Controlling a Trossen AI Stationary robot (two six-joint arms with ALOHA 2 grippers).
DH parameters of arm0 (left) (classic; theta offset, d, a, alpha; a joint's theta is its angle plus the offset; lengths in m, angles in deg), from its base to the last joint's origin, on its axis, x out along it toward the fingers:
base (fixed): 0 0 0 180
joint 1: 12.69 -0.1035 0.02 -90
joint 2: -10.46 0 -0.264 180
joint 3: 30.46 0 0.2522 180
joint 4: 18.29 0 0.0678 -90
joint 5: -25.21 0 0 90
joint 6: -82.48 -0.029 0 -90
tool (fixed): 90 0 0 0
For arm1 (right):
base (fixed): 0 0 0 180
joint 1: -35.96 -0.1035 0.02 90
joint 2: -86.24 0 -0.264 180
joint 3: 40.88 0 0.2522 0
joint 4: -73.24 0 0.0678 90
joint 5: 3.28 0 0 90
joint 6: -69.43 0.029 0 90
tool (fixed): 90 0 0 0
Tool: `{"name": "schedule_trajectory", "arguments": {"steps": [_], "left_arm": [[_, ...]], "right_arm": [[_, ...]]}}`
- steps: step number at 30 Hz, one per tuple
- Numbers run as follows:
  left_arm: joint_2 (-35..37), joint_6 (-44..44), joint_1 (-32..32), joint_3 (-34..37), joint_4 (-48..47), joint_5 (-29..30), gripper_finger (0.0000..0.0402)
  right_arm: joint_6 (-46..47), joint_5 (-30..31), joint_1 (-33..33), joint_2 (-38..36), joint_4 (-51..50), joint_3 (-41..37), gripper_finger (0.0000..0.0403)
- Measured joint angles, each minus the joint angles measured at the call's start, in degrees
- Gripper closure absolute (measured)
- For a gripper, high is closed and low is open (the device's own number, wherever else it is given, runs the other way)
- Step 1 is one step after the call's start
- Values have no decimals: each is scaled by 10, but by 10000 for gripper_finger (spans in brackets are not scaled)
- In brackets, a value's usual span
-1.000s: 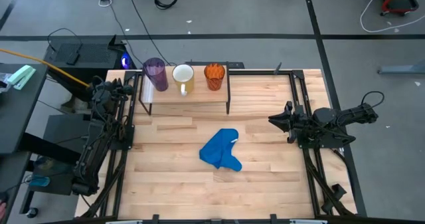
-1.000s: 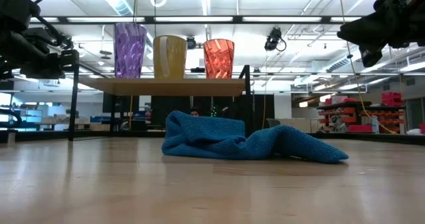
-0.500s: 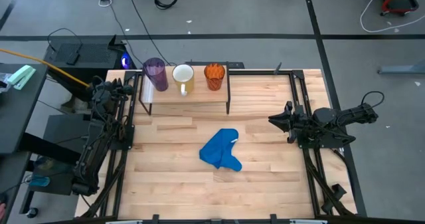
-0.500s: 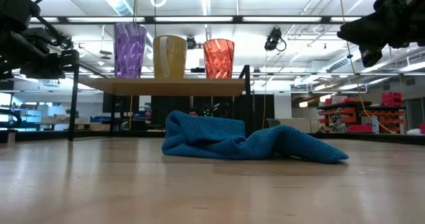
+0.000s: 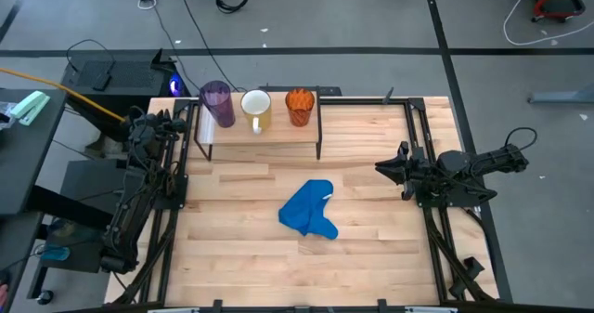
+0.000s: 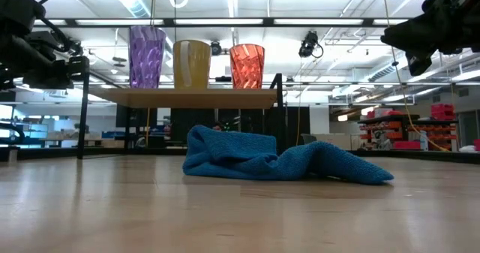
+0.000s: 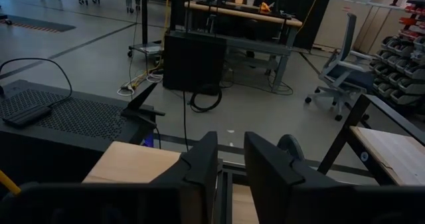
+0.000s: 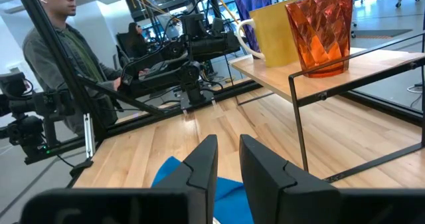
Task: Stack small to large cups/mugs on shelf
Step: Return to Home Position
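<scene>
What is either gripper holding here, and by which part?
Nothing. The left gripper and right gripper are both empty, with a narrow gap between the fingers, parked at the table's sides.

A looped, matt blue cloth [image 5: 309, 211] lies on the smooth planked-wood desk [image 5: 371, 239], while translucent faceted purple tumbler [image 6: 146, 56] and orange cup [image 6: 247, 65] flank an opaque mug [image 6: 192, 64] on the pale-wood, thin black-metal-legged shelf [image 6: 187, 97].

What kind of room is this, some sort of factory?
More likely a robotics lab or workshop. Two robot arms flank a wooden table; beyond it are workbenches, an office chair, parts bins, and a person at a workstation.
</scene>
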Motion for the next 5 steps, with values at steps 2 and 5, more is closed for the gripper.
{"name": "schedule_trajectory", "arguments": {"steps": [2,5], "left_arm": [[0,0,0,0,0,0,321],[0,0,0,0,0,0,320]], "right_arm": [[0,0,0,0,0,0,332],[0,0,0,0,0,0,332]]}}
